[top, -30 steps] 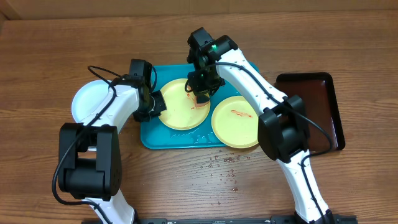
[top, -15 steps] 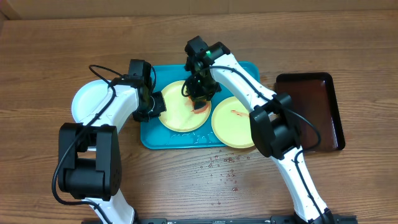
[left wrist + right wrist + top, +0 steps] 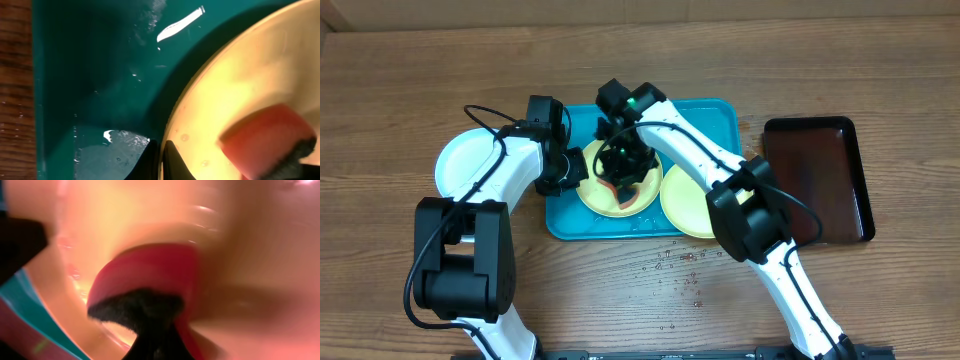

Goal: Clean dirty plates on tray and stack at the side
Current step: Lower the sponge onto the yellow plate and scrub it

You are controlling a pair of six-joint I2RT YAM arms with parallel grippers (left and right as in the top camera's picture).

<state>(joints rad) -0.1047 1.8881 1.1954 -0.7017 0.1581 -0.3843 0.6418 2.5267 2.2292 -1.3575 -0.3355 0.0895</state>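
Observation:
The turquoise tray (image 3: 710,125) holds two pale yellow-green plates. My left gripper (image 3: 574,168) is shut on the left rim of the left plate (image 3: 595,195); the left wrist view shows the fingers (image 3: 161,161) pinching that rim (image 3: 240,75). My right gripper (image 3: 620,170) is shut on a red sponge with a dark scrub side (image 3: 626,190) and presses it onto this plate; the sponge also shows in the wrist views (image 3: 265,140) (image 3: 150,275). The right plate (image 3: 682,208) is partly hidden by the right arm. A whitish plate (image 3: 465,160) lies on the table left of the tray.
A narrow dark brown tray (image 3: 820,170) lies at the right. Water droplets (image 3: 680,265) speckle the wood in front of the turquoise tray, and the tray floor (image 3: 90,75) is wet. The right arm crosses over the tray's middle.
My right gripper has dragged the sponge left and toward the front across the left plate. The left gripper has kept its hold on the rim.

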